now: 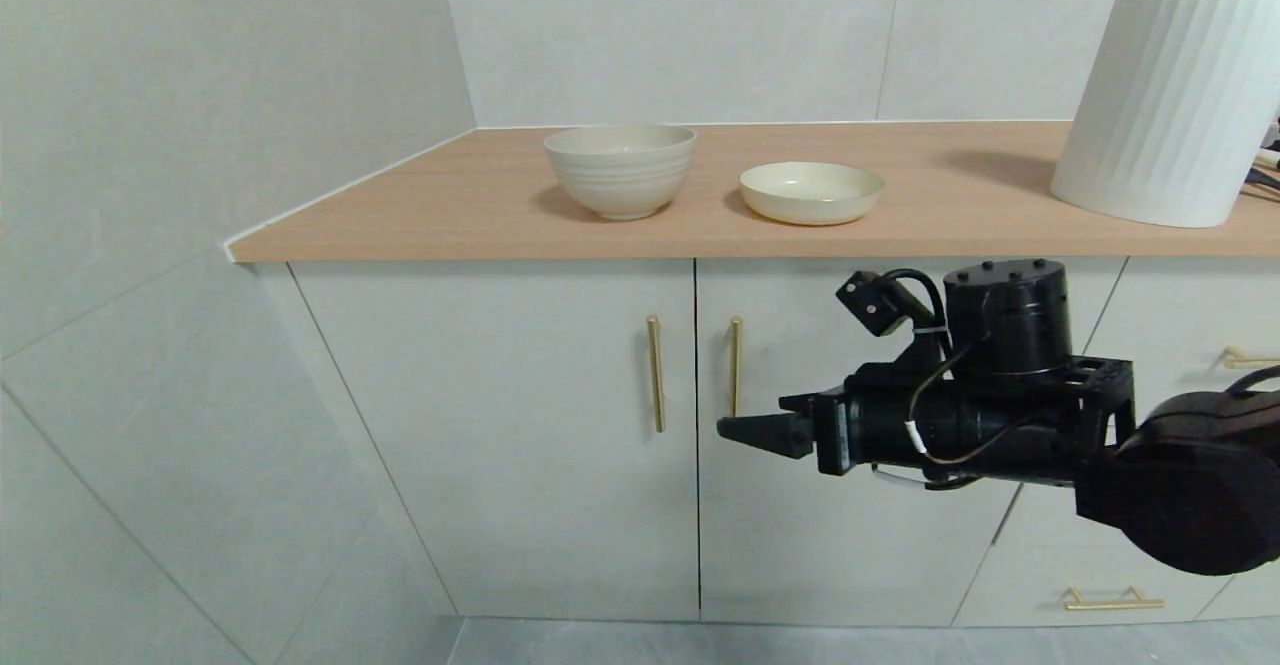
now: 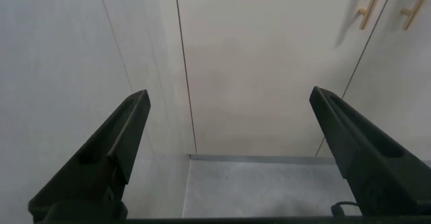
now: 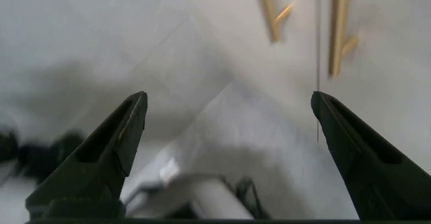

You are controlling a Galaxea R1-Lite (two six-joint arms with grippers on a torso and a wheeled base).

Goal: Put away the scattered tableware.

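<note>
Closest to me, the right gripper (image 1: 755,432) hangs in front of the lower cabinets with its tip just beside the brass handle (image 1: 735,365) of the right-hand door (image 1: 830,505). Its own wrist view shows the fingers spread wide with nothing between them. The left gripper (image 2: 229,99) is spread just as wide and empty, low down, facing a cabinet front near the floor (image 2: 256,190).

By my reckoning the job has hardly begun. The beige bowl (image 1: 620,170) and the shallow cream dish (image 1: 811,192) both sit out on the wooden countertop (image 1: 450,215), apart from each other, the bowl to the left. The two doors below them are shut. One door would have to be opened, probably the right one, then each piece carried inside.

Farther right on the counter stands a tall white ribbed container (image 1: 1170,105). Pale tiles cover the wall (image 1: 200,145) at the left and behind, and the floor is grey.
</note>
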